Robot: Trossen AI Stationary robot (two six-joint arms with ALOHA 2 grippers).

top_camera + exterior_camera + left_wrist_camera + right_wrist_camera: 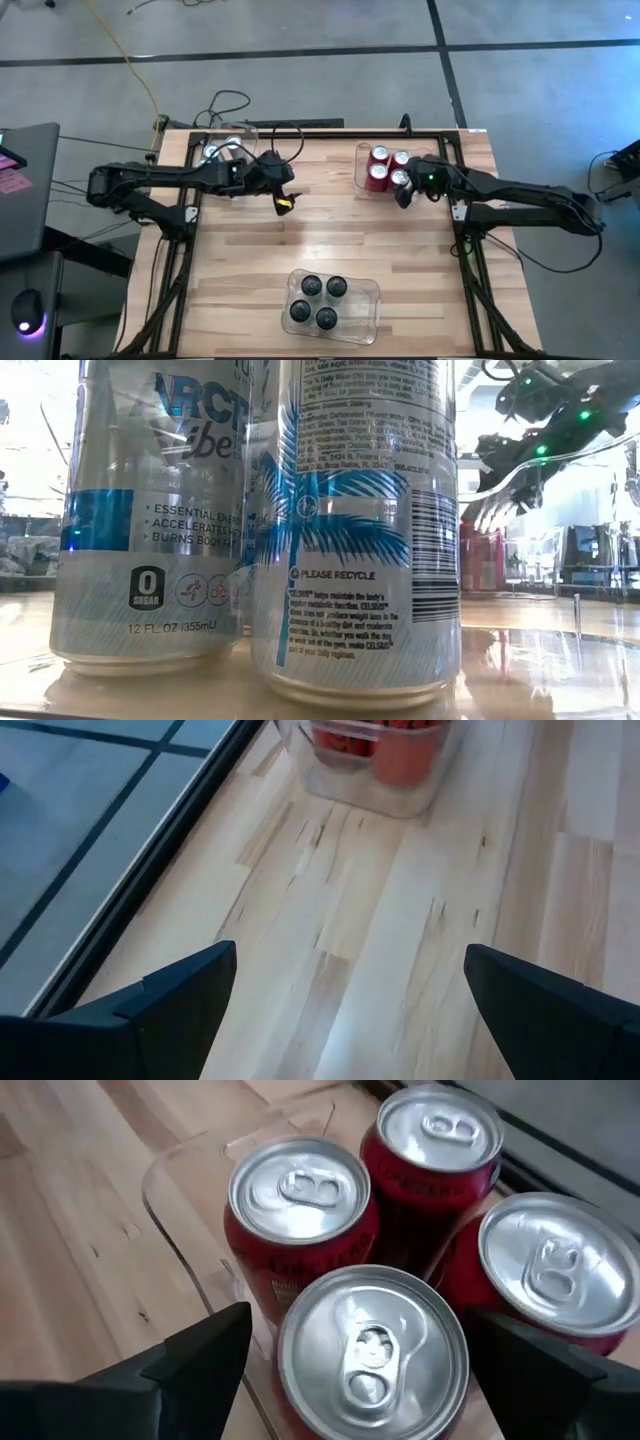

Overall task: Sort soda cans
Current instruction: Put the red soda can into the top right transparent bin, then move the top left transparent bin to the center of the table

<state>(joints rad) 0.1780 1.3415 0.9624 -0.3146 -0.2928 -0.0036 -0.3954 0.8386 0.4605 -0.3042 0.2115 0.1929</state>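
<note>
1. Four red metal soda cans with silver tops (375, 1270) are being kept in a clear plastic bin (363, 165) at the desk's (330, 230) far right; the right gripper (350, 1350) is being held above them with jaws open and empty.
2. The left gripper (345, 995) is being held over bare wood, jaws open, empty.
3. Four dark grey cans (318, 300) are sitting in the near bin (372, 300); sorting is judged nearly finished, so mainly withdrawal is called for.
4. The silver-blue cans (350, 530) are partly hidden in the high view by the left arm.

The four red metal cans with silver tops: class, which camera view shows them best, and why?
The right wrist view: the four red metal cans fill it, tops clear, inside their clear plastic bin. The high view shows them small; the left wrist view only red through plastic; the low view a distant red blur.
</note>
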